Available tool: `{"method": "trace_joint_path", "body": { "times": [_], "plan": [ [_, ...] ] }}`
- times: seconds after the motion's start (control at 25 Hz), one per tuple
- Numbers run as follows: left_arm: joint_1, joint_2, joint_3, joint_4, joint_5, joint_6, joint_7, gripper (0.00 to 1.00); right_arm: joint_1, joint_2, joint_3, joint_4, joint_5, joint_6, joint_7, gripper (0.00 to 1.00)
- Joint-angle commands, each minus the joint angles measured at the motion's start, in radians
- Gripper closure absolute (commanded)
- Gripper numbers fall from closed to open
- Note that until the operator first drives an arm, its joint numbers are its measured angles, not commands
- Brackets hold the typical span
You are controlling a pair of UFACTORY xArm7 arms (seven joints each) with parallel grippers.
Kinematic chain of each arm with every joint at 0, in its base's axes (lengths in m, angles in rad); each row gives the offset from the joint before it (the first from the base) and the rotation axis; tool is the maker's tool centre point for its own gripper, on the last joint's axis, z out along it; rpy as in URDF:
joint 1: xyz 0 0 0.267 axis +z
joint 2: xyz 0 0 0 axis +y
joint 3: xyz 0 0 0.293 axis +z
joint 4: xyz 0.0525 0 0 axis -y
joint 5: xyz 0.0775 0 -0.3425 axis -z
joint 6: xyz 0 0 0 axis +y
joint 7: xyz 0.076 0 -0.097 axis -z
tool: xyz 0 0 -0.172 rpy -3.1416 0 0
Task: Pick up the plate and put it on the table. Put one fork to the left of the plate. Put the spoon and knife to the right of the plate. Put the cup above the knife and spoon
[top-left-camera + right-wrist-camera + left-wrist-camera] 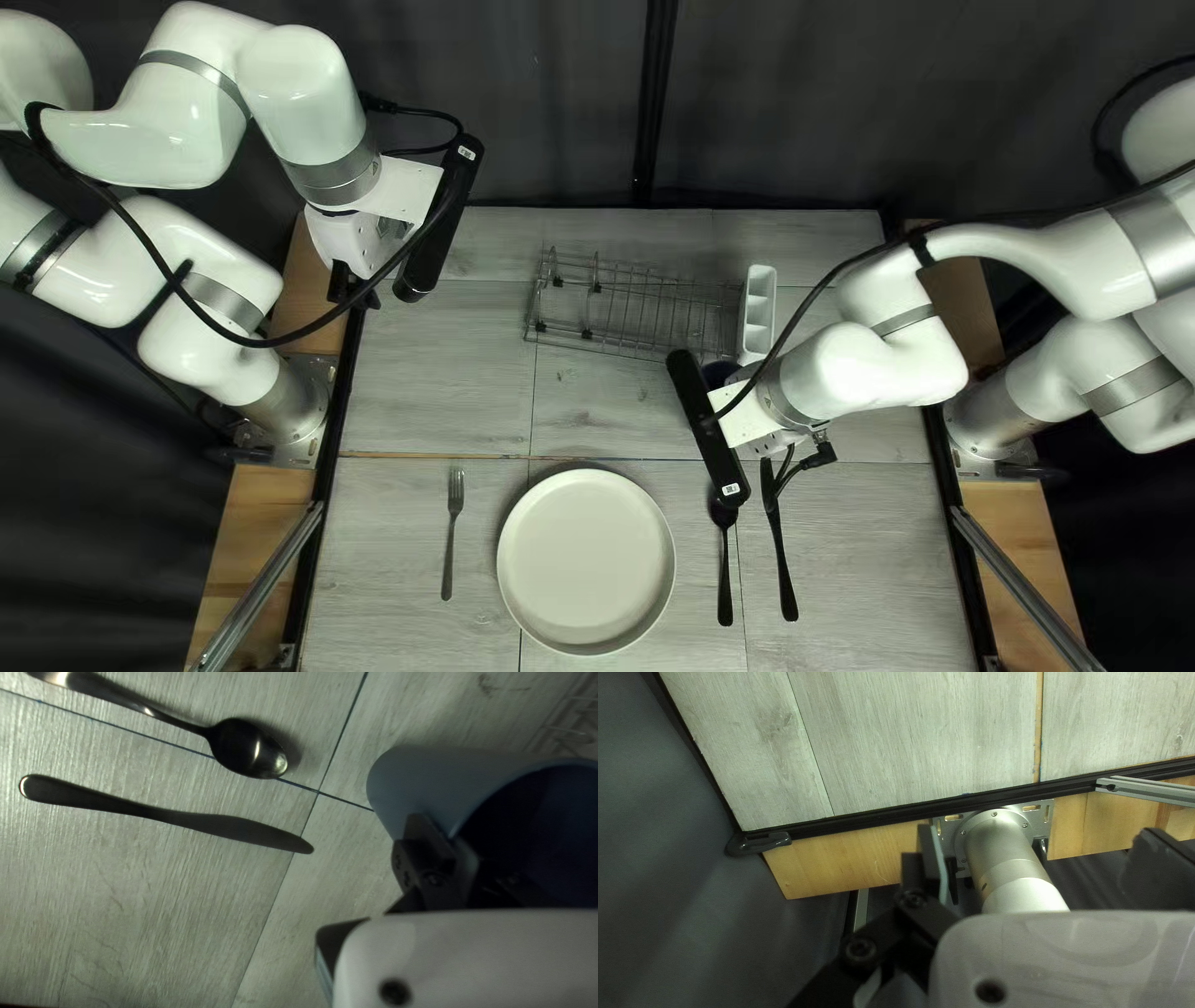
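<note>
Right claw: My right claw (778, 441) stood over the right part of the counter (423, 386). In its own wrist view, the right claw (453, 843) was drawn nearly together, one finger outside the cup and the other inside, nipping the wall near the rim.

Cup: The cup (405, 787), grey-blue outside and darker blue within, was in that grip, beyond the spoon and knife toward the far edge. Its mouth was turned partly to my wrist camera. Whether its base touched the counter, I could not tell.

Plate: The pale round plate (586, 560) lay on the near part of the counter, between fork and spoon.

Fork: The fork (453, 529) lay left of the plate, apart from it, tines toward the far edge.

Spoon: The black spoon (725, 585) lay to the right of the plate, bowl toward the far edge.

Knife: The black knife (782, 560) lay right of the spoon, at a slight slant and apart from it, with its blade end toward the far edge.

Left claw: My left claw (355, 294) hung by the counter's left edge, fingers spread, with nothing in its hold.

Rack: The wire rack (629, 305) stood on the far part of the counter.

Caddy: The white caddy (758, 311) stood upright at the rack's right end.
</note>
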Motion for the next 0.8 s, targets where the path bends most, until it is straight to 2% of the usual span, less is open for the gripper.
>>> {"method": "trace_joint_path", "body": {
  "times": [0.04,0.28,0.32,0.36,0.52,0.68,0.8],
  "plan": [
    [0.000,0.000,0.000,0.000,0.000,0.000,0.000,0.00,0.000,0.022,-0.009,-0.003,0.022,-0.022,-0.023,1.00],
    [0.000,0.000,0.000,0.000,0.000,0.000,0.000,0.00,-0.004,0.035,-0.020,-0.003,0.042,-0.039,-0.052,1.00],
    [0.000,0.000,0.000,0.000,0.000,0.000,0.000,0.00,-0.004,0.033,-0.020,-0.004,0.041,-0.037,-0.051,0.69],
    [0.000,0.000,0.000,0.000,0.000,0.000,0.000,0.00,-0.006,0.018,-0.019,-0.007,0.036,-0.029,-0.044,0.00],
    [0.000,0.000,0.000,0.000,0.000,0.000,0.000,0.00,-0.014,-0.050,-0.006,-0.018,0.003,0.011,-0.004,0.00],
    [0.000,0.000,0.000,0.000,0.000,0.000,0.000,0.00,-0.034,-0.197,0.043,-0.009,-0.048,0.160,0.065,0.00],
    [0.000,0.000,0.000,0.000,0.000,0.000,0.000,0.00,-0.045,-0.277,0.072,-0.021,-0.071,0.223,0.106,0.00]
  ]
}}
